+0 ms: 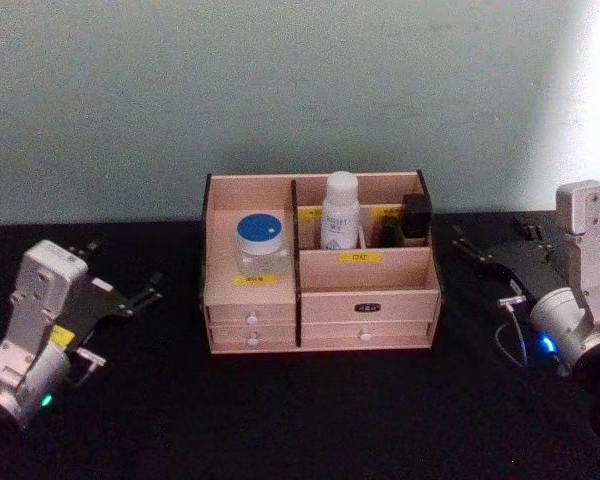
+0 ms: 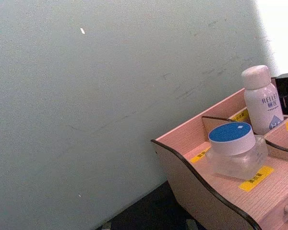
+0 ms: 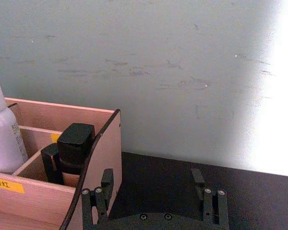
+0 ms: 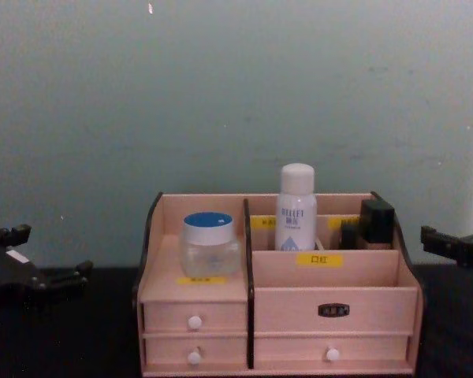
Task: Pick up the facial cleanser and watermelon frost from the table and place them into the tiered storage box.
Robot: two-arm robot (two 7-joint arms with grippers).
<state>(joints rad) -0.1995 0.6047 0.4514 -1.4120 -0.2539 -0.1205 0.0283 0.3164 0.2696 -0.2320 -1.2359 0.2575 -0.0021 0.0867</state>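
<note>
The tiered storage box [image 1: 365,270] stands at the middle of the black table. Its left compartment holds a clear jar with a blue lid [image 1: 260,243], which I take for the watermelon frost [image 2: 233,146]. A white bottle, seemingly the facial cleanser [image 1: 340,210], stands upright in a back compartment [image 4: 296,206]. My left gripper [image 1: 125,265] rests open and empty to the left of the box [image 4: 51,252]. On the box's right side my right gripper [image 1: 485,245] is open and empty too, its fingers [image 3: 105,182] spread beside the box's end wall.
A black item [image 1: 414,220] sits in the box's back right compartment [image 3: 74,143]. A pale green wall [image 4: 236,94] rises right behind the box. Bare black tabletop [image 1: 310,410] lies in front of the box and on both sides.
</note>
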